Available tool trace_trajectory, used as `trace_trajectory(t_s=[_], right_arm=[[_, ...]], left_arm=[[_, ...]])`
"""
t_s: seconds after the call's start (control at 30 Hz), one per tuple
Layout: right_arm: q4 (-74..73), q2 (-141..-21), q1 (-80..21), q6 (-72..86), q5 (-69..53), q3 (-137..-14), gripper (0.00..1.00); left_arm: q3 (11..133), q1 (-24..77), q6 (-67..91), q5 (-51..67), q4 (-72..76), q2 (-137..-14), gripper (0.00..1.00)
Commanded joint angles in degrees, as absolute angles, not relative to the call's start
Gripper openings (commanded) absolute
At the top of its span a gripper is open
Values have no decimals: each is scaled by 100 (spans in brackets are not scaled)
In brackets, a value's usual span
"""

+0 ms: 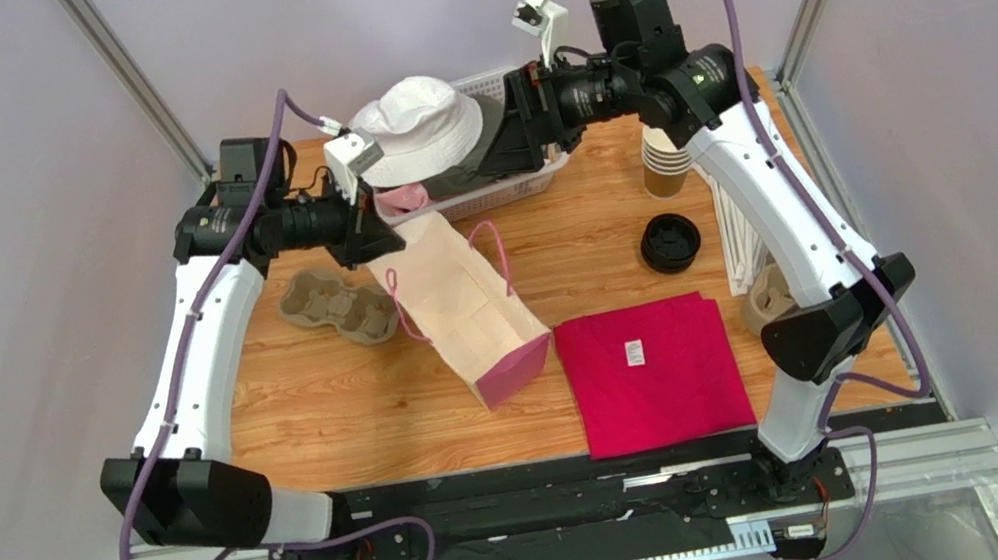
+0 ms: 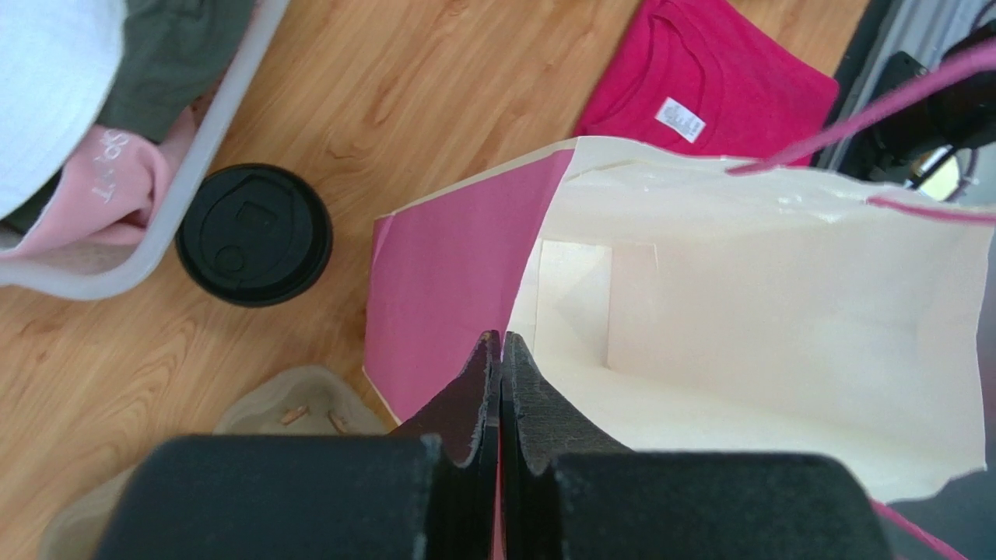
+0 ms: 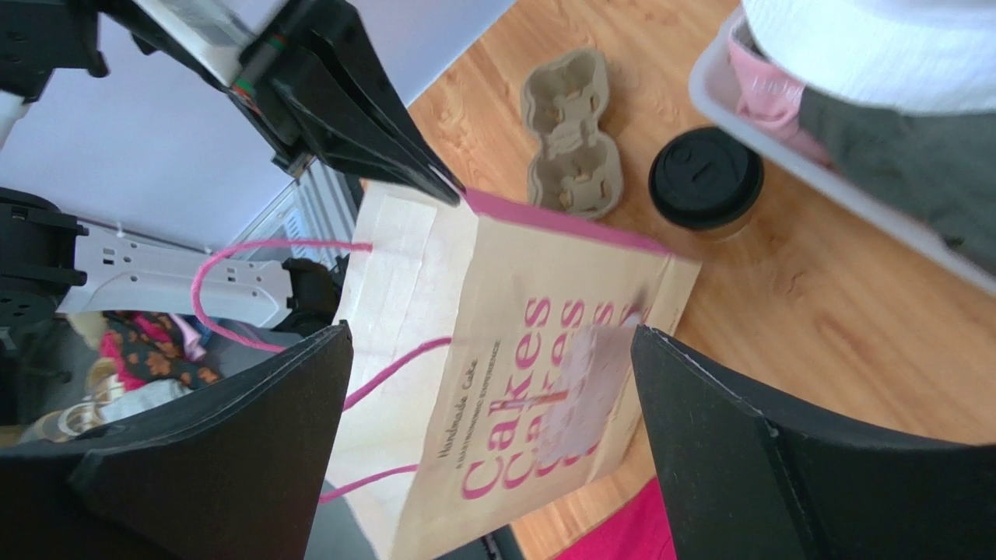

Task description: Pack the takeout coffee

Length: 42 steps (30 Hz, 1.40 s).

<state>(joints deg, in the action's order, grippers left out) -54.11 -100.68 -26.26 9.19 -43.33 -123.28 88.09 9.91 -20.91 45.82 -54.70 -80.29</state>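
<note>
From above, you see the left gripper [image 1: 359, 243] at the top edge of the paper bag [image 1: 472, 308] and the right gripper [image 1: 518, 125] over the basket [image 1: 501, 190]. On the left wrist, the fingers are pinched shut on the bag's rim, and the coffee [image 2: 254, 233] stands beside the basket. On the right wrist, the fingers spread wide, empty, above the bag.

takeout coffee [image 2: 253, 233] sides mostly hidden from above, bag [image 3: 514, 373] print partly blurred, basket [image 2: 228, 117] cropped by edge

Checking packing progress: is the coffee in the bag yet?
Out. The lidded coffee cup stands on the table beside the paper bag, whose visible interior is bare.
</note>
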Motion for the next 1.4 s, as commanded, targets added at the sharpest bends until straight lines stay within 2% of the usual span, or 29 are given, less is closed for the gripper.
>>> trace_trajectory(t_s=[0.0,0.23,0.57,0.67,0.7,0.73,0.77,0.8,0.97,1.23,1.27,1.3,1.37], right_arm=[[-5379,-9800,-2953,387,-3956,-12691,95],[-5440,-10045,-3357,-52,-3428,-12525,93],[-5449,-10318,-3612,-624,-3462,-12252,78],[-5441,-10275,-3639,-773,-3551,-11989,77],[-5449,-10248,-3630,-834,-3568,-11953,77],[-5449,-10239,-3639,-896,-3603,-11927,77],[-5458,-10196,-3639,-1088,-3664,-11866,77],[-5449,-10195,-3639,-1212,-3682,-11857,78],[-5493,-10274,-3639,-1994,-3648,-11944,84],[-5572,-10775,-3639,-3005,-3875,-12611,90],[-5564,-10828,-3630,-3084,-3954,-12673,91],[-5572,-10880,-3639,-3189,-4025,-12813,93],[-5572,-10995,-3709,-3541,-4227,-12902,94]], left_arm=[[9263,984,-2900,5360,-6125,-8331,0],[9869,1186,-3146,5581,-6530,-8727,0],[9800,1468,-2998,5537,-6496,-8815,2],[9756,1468,-2796,5529,-6294,-8798,11],[9738,1468,-2656,5520,-6241,-8780,22],[9695,1468,-2576,5528,-6179,-8737,27],[9668,1468,-2514,5520,-6057,-8710,37],[9624,1459,-2444,5511,-5969,-8675,41],[9501,1380,-1891,5536,-5582,-8596,51],[9141,309,-230,6108,-3941,-8008,64],[9054,229,-28,6100,-3816,-7902,67],[8879,98,95,6074,-3710,-7727,74],[8728,-130,280,5855,-3621,-7577,79]])
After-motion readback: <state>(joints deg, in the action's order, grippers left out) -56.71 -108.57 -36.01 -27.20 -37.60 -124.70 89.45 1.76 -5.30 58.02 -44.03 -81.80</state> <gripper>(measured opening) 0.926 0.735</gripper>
